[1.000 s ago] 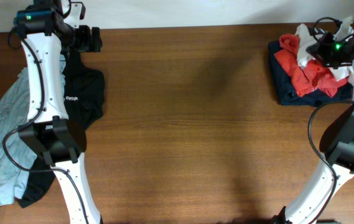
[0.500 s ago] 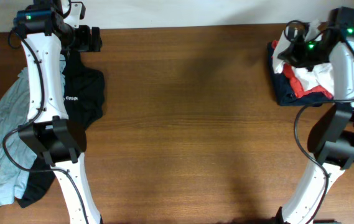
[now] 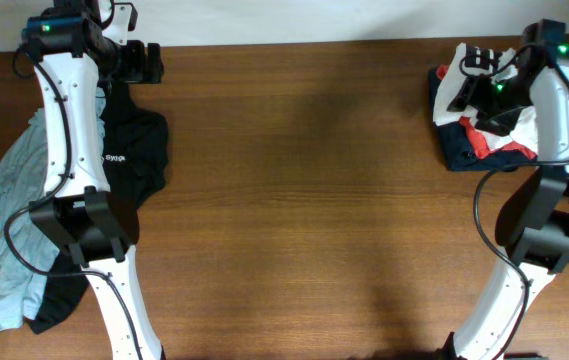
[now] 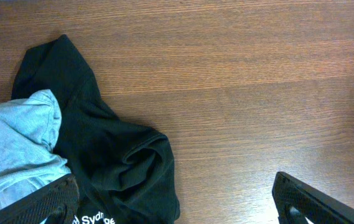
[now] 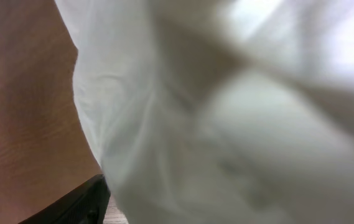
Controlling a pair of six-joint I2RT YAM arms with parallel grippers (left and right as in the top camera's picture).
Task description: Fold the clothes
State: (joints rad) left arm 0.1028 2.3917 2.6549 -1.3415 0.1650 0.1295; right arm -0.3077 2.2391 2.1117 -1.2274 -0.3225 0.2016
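Observation:
A black garment with white lettering [image 3: 134, 150] lies crumpled at the table's left, beside a pale grey-blue garment [image 3: 9, 230]. My left gripper [image 3: 149, 62] hangs open above the black garment [image 4: 114, 162], nothing between its fingers [image 4: 52, 202]; the grey-blue one [image 4: 15, 143] shows at the left of the left wrist view. At the back right is a pile: navy cloth [image 3: 459, 150], red cloth [image 3: 479, 137] and white cloth [image 3: 529, 125]. My right gripper [image 3: 469, 75] is over that pile. White cloth [image 5: 195, 112] fills its view. One finger [image 5: 77, 208] stands far left; the other is hidden.
The brown wooden table [image 3: 304, 200] stretches between the two heaps. The right arm's base [image 3: 549, 235] stands at the table's front edge, and the left arm's base [image 3: 84, 230] sits on the dark garment's edge.
The right arm swung left and toward the front across the pile, drawing white cloth over the red one, and its jaws went from shut to apart. The left arm has not moved.

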